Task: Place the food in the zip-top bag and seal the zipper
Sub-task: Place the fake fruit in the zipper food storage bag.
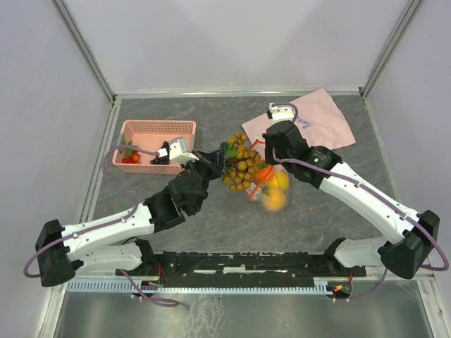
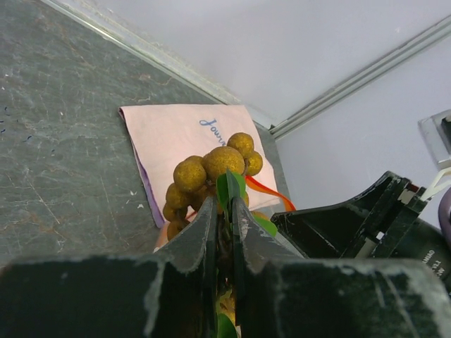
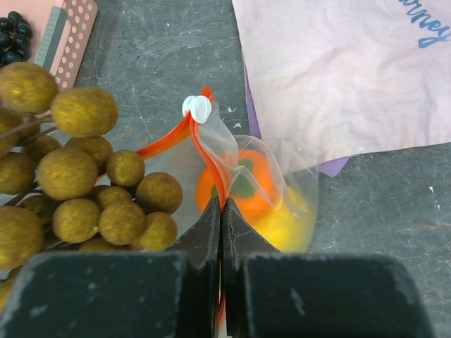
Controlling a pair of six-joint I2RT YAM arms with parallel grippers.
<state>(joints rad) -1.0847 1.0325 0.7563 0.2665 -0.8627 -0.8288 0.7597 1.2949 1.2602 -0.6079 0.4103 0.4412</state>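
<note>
Left pincer (image 2: 224,211) was clamped narrow on the leafy stem of the berry cluster (image 1: 242,160), over mid-surface (image 1: 317,232), just left of the bag mouth. Right pincer (image 3: 220,211) was pinched tight on the zipper (image 3: 163,139) of the zip-top bag (image 1: 271,186). Persimmon (image 3: 243,179) and lemon (image 3: 289,222) sat inside. Pink basket (image 1: 156,137) was far left.

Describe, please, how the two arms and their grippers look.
The left arm and right arm have white links between bulky black joints, each with a mauve cable looping alongside. The left gripper and right gripper end in dark, scuffed fingers that taper to thin tips.
</note>
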